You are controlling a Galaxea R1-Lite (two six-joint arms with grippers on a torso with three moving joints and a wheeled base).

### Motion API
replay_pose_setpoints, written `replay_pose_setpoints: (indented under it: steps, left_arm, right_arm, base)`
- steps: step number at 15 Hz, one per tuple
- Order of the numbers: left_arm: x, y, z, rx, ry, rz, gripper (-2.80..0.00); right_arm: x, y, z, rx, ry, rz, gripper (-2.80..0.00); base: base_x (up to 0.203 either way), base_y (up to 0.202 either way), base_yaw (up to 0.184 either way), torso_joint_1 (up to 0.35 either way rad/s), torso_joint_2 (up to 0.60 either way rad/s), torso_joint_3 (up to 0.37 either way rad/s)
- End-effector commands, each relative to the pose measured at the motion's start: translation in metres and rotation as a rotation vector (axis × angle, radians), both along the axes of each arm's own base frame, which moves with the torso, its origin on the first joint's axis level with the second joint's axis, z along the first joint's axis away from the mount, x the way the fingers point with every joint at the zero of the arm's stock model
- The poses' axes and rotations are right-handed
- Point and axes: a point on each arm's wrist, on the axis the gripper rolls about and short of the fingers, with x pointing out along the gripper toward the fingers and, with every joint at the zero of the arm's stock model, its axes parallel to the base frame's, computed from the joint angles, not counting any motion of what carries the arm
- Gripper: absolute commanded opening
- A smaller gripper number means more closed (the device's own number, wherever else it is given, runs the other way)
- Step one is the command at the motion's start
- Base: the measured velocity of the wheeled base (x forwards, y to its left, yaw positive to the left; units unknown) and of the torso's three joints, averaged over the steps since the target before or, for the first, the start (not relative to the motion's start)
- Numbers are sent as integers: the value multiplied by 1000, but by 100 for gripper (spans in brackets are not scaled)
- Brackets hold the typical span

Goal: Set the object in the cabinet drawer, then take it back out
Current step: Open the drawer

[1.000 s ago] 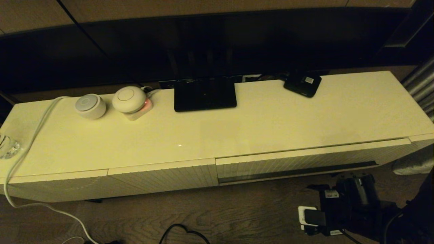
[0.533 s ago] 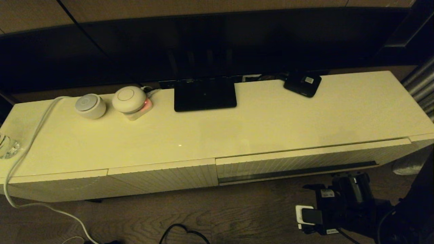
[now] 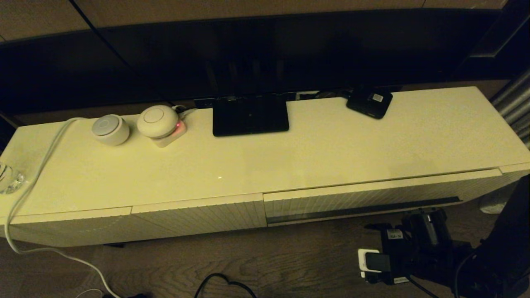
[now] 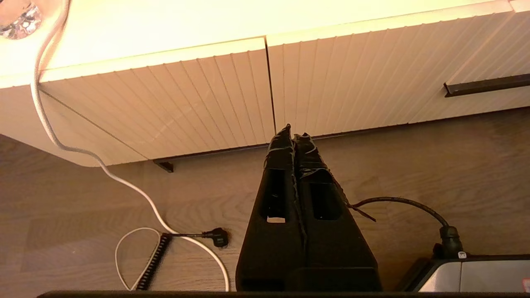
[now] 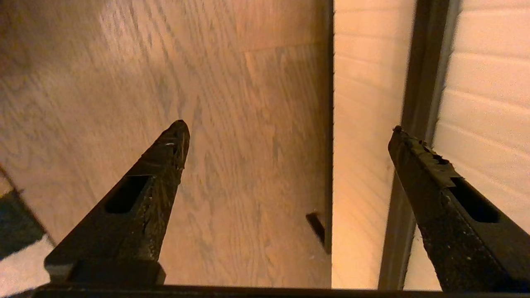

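Below the bench front, right tool: its two fingers are spread wide with nothing between them; one fingertip shows against the wooden floor, the other against the dark slot of the cabinet drawer, and whether it touches the front cannot be told.
Right tool in head view: the right arm sits low over the floor, just in front of the slotted drawer front, near its right half.
Left tool: fingers pressed together on nothing, hanging over the floor in front of the narrower ribbed front; it is not seen in the head view.
Drawer: closed, with its ribbed face flush with the neighbouring front.
Umbrella: not visible in any view, so its whereabouts cannot be told.
Change from earlier: the right arm has slid a little to the left and up toward the drawer front over the last second; nothing on the bench has moved.
Writing: a small white tag on the right arm and the white label on the black box both carry print too small to read.
On the bench: two round white devices, a flat black stand, and a white cable running down to the floor.
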Motion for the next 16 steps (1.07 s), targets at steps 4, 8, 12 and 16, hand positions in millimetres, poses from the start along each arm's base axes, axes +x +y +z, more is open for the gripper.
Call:
replay_pose_setpoints:
  steps: [4,8,12,16]
  left_arm:
    - [0,0,-1,-1,3,0,-280]
    - [0,0,-1,0,3,0,-280]
    - [0,0,-1,0,3,0,-280]
    - [0,0,-1,0,3,0,-280]
  right_arm:
    - [3,1,-4,0,4,13,0]
    - [17,5,-8,6,-14,14,0]
    - [20,7,-5,25,-36,28,0]
    - [22,7,-2,30,-53,30,0]
  base:
    - [0,0,0,0,0,0]
    - [0,0,0,0,0,0]
    - [0,0,0,0,0,0]
    - [0,0,0,0,0,0]
